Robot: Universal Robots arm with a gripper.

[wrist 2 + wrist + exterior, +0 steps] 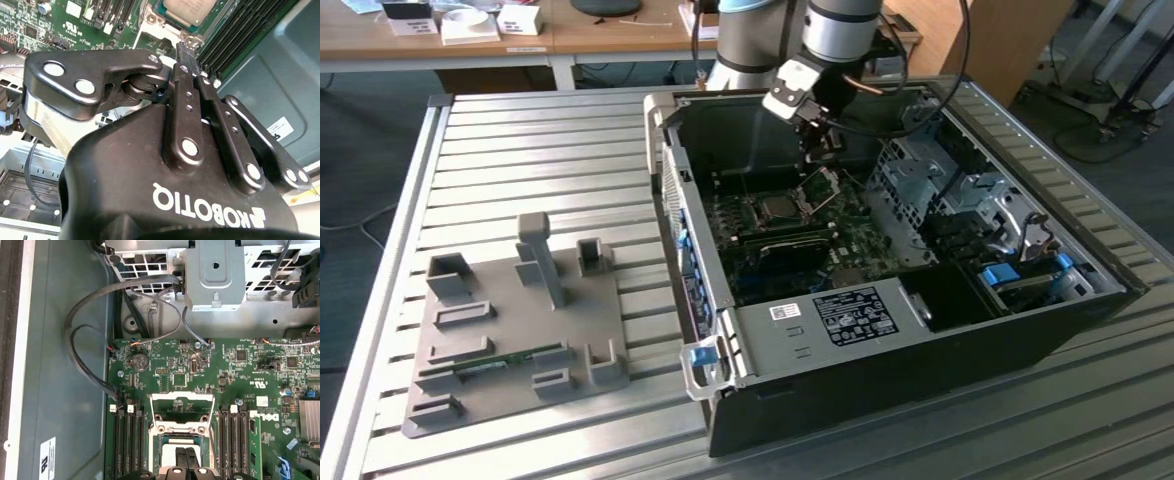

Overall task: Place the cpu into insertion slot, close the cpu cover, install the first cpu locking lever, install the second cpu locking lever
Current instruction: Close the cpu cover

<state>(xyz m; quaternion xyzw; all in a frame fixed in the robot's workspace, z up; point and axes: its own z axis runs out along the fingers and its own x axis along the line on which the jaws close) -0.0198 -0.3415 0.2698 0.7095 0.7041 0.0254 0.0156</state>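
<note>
The cpu (781, 208) lies flat in the motherboard socket, its silvery top showing in the second wrist view (190, 7). The cpu cover (821, 184) stands tilted up and open behind the socket. In the first wrist view it is a silvery frame (182, 399) with an open centre. My gripper (825, 155) hangs inside the case just above the cover's raised edge. Its black fingers (181, 75) are shut together with nothing between them, and their tips (187, 47) hang in the air above the socket. In the first wrist view the gripper (187, 457) is over the socket.
The open computer case (1067, 330) lies on a ribbed metal table (534, 160). Memory slots (127, 440) flank the socket; grey cables (90, 340) loop by the case wall. A drive cage (934, 170) stands to the exterior view's right. A grey fixture plate (507, 330) lies on its left.
</note>
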